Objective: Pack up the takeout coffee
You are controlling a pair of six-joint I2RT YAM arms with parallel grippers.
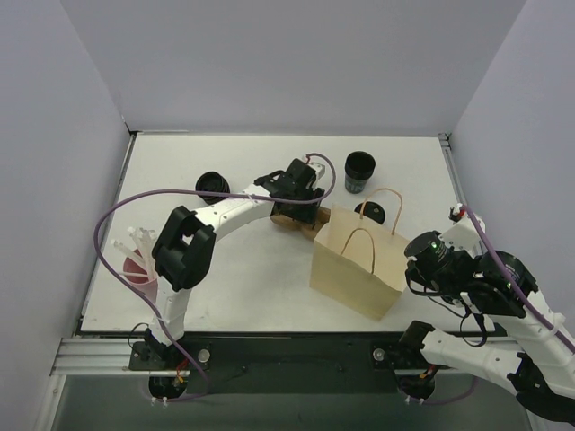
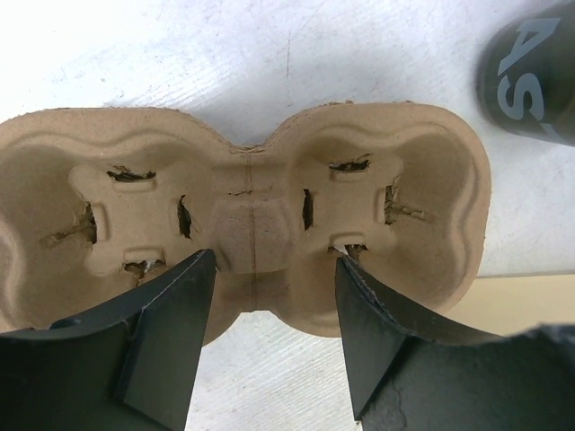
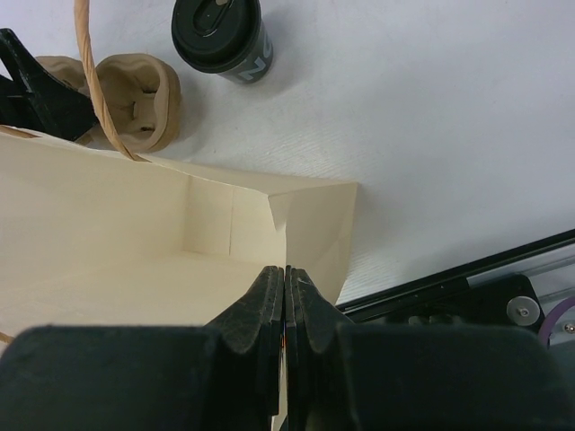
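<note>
The takeout coffee (image 1: 370,213), a small black lidded cup, stands just behind the brown paper bag (image 1: 355,265); it shows in the right wrist view (image 3: 220,31). The brown pulp carrier (image 1: 289,220) lies empty left of the bag. My left gripper (image 1: 301,206) is open above it. In the left wrist view the fingers (image 2: 274,260) straddle the narrow middle of the carrier (image 2: 252,215) at its near edge. My right gripper (image 1: 413,269) is at the bag's right rim. In the right wrist view its fingers (image 3: 286,269) are shut on the wall of the bag (image 3: 135,260).
A taller stack of lidless black cups (image 1: 359,171) stands at the back. A stack of black lids (image 1: 213,185) lies back left. A pink and white object (image 1: 135,256) sits at the left edge. A black cup with pale lettering (image 2: 530,72) stands beside the carrier.
</note>
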